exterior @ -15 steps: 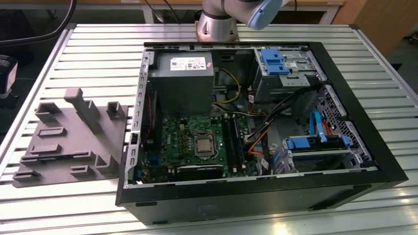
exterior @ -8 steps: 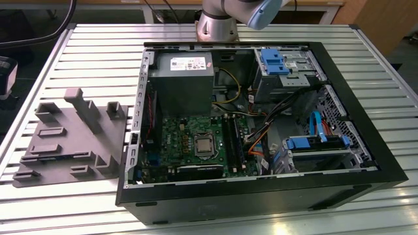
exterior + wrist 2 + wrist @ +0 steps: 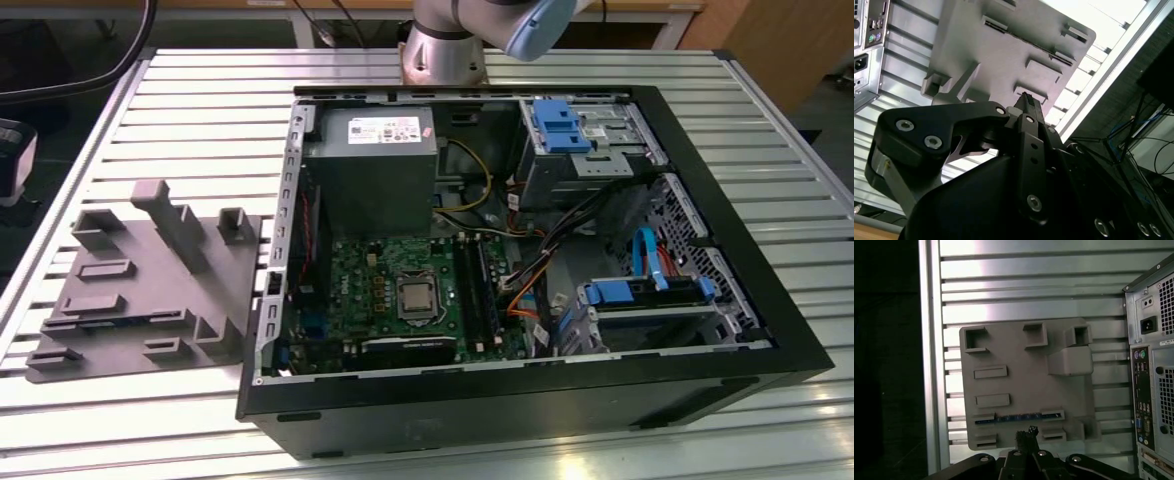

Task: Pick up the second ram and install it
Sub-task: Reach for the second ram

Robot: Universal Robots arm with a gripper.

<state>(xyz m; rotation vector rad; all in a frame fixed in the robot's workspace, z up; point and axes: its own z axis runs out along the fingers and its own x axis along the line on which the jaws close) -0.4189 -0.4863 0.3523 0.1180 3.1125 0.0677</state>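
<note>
- The gripper (image 3: 1027, 431) is seen in the first wrist view with its two fingertips drawn together into a single point; nothing is gripped between them.
- In the second wrist view the same narrow, closed stance is shown from the side, with the black finger links folded inward.
- The gripper is held above a grey moulded fixture (image 3: 1019, 380) and is not touching it.
- The second ram (image 3: 1019, 418) is found standing on edge in a long holder on that fixture, where it appears as a thin dark strip with small bluish patches. In the first wrist view it lies just beyond the fingertips.
- The fixture is laid on a slatted metal table (image 3: 200, 120), at the exterior view's left of an open computer case (image 3: 534, 400).
- Inside the case a green motherboard (image 3: 387, 270) is exposed, with long dark slots (image 3: 475, 285) set beside the processor socket.
- Whether a stick is already seated in those slots cannot be told.
- The base of the arm (image 3: 447, 40) is seen behind the case in the exterior view.
</note>
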